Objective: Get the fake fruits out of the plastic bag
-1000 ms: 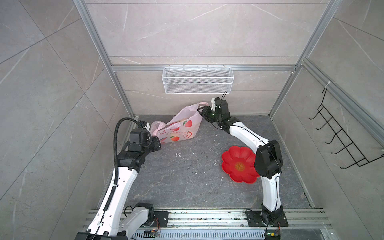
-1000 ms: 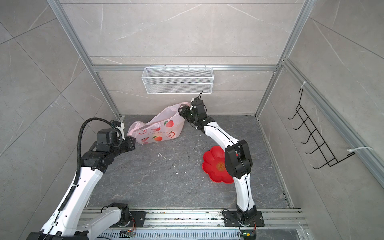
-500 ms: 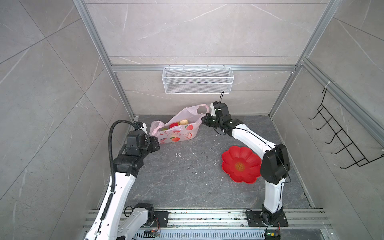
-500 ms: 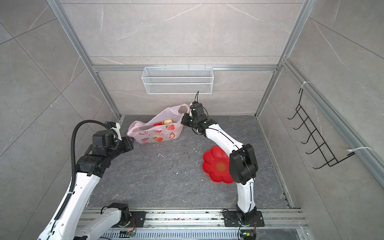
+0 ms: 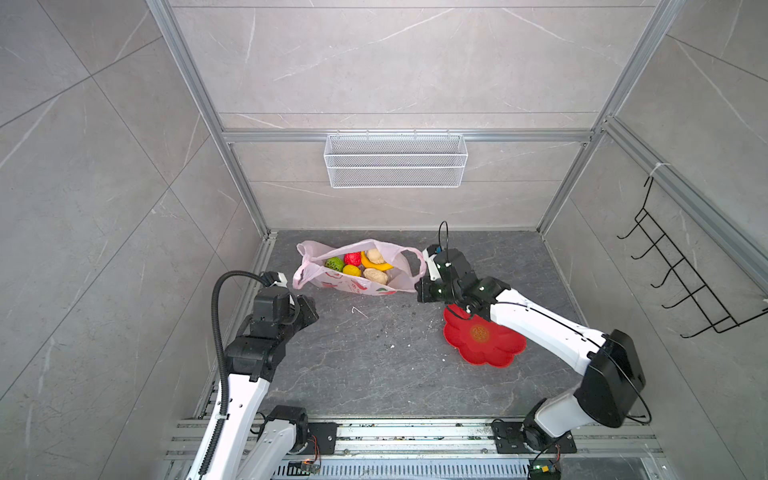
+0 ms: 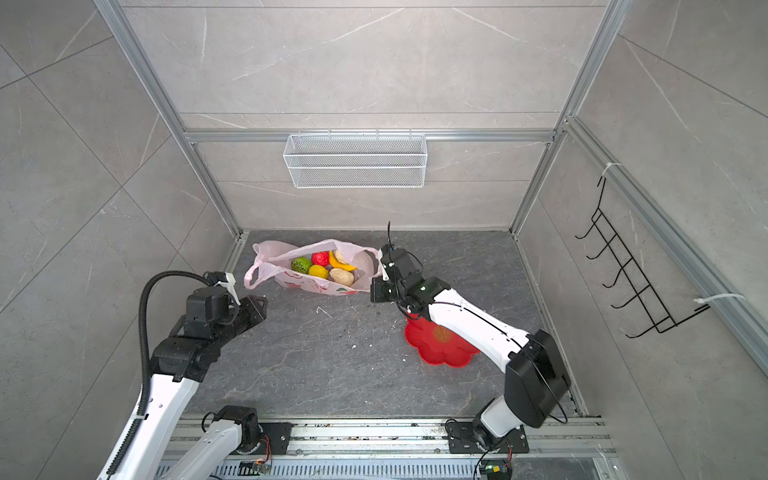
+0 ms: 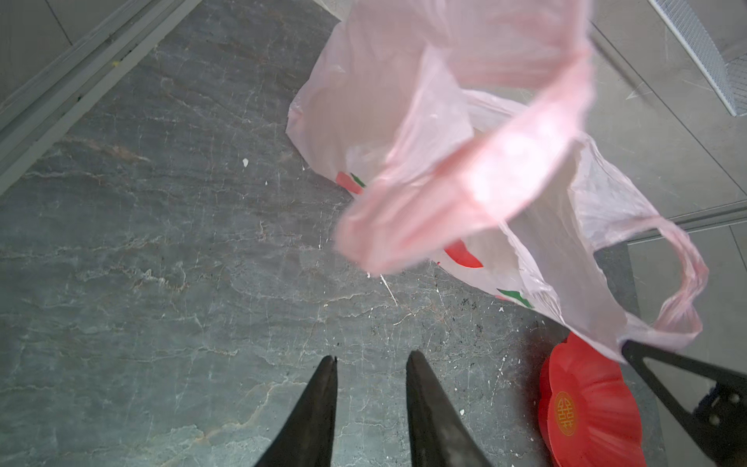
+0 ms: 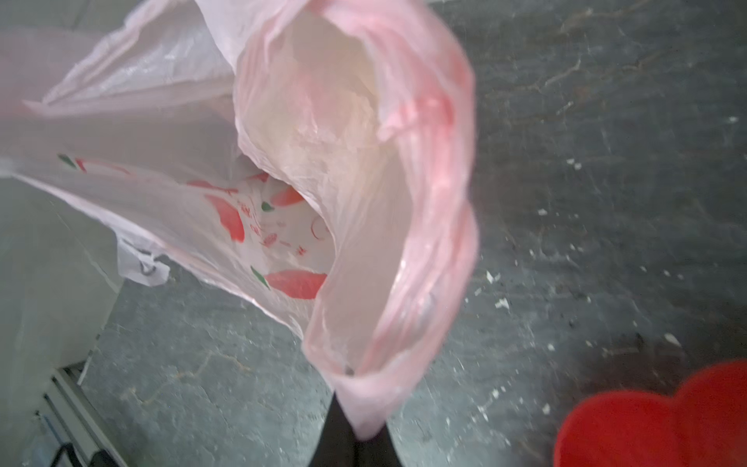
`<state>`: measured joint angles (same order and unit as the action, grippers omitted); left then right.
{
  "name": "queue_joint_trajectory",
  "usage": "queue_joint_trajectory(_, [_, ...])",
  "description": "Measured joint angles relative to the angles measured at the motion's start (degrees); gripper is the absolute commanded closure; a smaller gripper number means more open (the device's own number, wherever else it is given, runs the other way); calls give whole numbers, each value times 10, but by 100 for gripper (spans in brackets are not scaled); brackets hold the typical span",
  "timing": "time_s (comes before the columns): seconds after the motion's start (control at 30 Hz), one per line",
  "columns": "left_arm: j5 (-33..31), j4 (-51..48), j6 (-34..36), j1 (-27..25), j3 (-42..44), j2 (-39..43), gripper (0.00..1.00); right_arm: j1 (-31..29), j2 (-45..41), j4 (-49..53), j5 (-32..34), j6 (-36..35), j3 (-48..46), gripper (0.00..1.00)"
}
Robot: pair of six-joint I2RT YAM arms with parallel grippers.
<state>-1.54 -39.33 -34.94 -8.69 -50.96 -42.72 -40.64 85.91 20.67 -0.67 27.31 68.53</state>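
Observation:
The pale-pink plastic bag lies at the back of the floor with its mouth open upward. Inside it I see fake fruits: a green bumpy ball, a red bumpy ball, a yellow banana and two beige lumps. My right gripper is shut on the bag's right handle, its tips covered by the plastic. My left gripper stands open and holds nothing, short of the left handle, which hangs free and blurred.
A red flower-shaped dish lies on the floor under my right forearm. A white wire basket hangs on the back wall. A black hook rack is on the right wall. Aluminium frame rails border the floor.
My right gripper has shut on the right handle and come down and forward with it. The bag has sunk and its mouth has spread open, showing the fruits. My left gripper has widened and drawn back.

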Motion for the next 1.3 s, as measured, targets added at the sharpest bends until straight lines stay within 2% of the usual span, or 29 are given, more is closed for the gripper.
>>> queue_joint_trajectory(0.27, [8, -49, -21, 0, -2, 56, 36, -78, -94, 33, 81, 18, -108, 100])
queue_joint_trajectory(0.5, [70, -95, -2, 0, -71, 23, 13, -132, -113, 50, 138, 64, -158, 100])
queue_joint_trajectory(0.6, [93, -128, 25, 0, -121, -12, 10, -145, -117, 53, 156, 78, -165, 100])
queue_joint_trajectory(0.9, [125, -187, 115, 0, -239, -131, 14, -160, -124, 53, 189, 101, -169, 100])
queue_joint_trajectory(1.03, [130, -216, 142, -1, -243, -169, 25, -160, -124, 54, 198, 103, -169, 100])
queue_joint_trajectory(1.1, [132, -232, 154, -5, -243, -178, 28, -160, -124, 55, 200, 103, -169, 100])
queue_joint_trajectory(1.3, [118, -264, 162, -67, -251, -190, 33, -160, -124, 55, 205, 103, -169, 100])
